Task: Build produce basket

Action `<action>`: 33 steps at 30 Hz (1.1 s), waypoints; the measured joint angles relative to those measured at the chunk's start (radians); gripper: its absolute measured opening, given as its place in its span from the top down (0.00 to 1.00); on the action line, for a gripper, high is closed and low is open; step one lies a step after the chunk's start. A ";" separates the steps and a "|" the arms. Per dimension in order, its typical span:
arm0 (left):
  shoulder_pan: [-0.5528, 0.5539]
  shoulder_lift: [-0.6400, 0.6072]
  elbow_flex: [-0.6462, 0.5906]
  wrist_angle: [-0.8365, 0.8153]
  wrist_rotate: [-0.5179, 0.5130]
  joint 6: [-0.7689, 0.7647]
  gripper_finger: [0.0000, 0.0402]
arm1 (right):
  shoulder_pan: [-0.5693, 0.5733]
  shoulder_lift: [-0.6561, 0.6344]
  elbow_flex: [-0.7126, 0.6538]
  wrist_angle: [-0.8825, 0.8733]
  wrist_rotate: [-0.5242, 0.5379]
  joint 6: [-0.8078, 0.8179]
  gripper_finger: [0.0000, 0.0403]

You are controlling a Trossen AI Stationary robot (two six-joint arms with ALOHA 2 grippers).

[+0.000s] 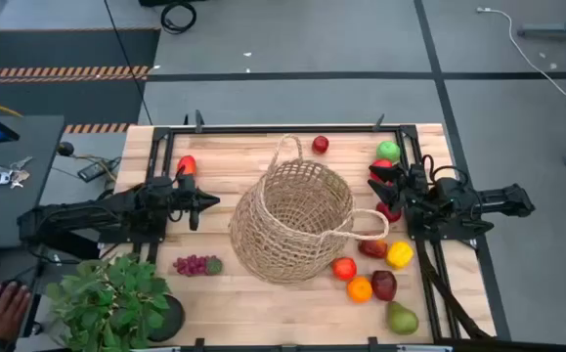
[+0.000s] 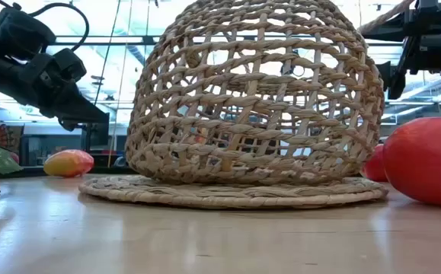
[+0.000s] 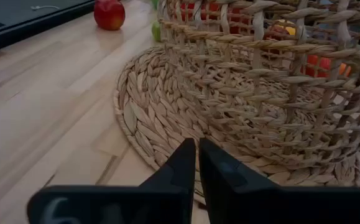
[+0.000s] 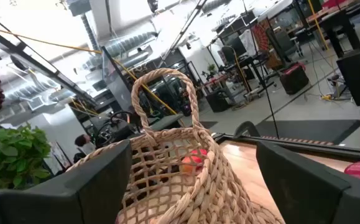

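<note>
The basket (image 1: 297, 223) stands upright in the middle of the counter (image 1: 234, 161), its mouth turned up and its flat woven base resting on the counter, so things can be loaded into it as it sits; it looks empty, and judging by that the build has hardly begun. The produce (image 1: 370, 269) lies scattered around it: a cluster of red, orange, yellow and dark pieces with a pear near the front right corner, a green apple (image 1: 388, 151) and a red apple (image 1: 320, 145) toward the back, purple grapes (image 1: 195, 265) at front left, and a red-and-yellow fruit (image 1: 186, 166) beside the left arm. The left gripper (image 3: 198, 155) hovers low just short of the basket's base, its jaws pressed together and holding nothing, probably placed to nudge or brace the basket. The right gripper (image 4: 192, 180) hangs at the basket's right side with jaws spread wide, clear of the looped handles (image 4: 164, 102), apparently waiting. A potted plant (image 1: 116, 303) stands at the front left corner, out of the way.
</note>
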 joint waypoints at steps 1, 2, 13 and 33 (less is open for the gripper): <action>0.000 0.000 0.000 0.000 0.000 0.000 0.93 | 0.000 0.000 0.000 0.000 0.000 0.000 0.13; 0.000 0.000 0.000 0.000 0.000 0.000 0.92 | 0.000 0.000 0.000 0.000 0.000 0.000 0.13; 0.000 0.000 0.000 0.000 0.000 0.000 0.93 | 0.000 0.000 0.000 0.000 0.000 0.000 0.13; 0.000 0.000 0.000 0.000 0.000 0.000 0.93 | 0.000 0.000 0.000 0.000 0.000 0.000 0.13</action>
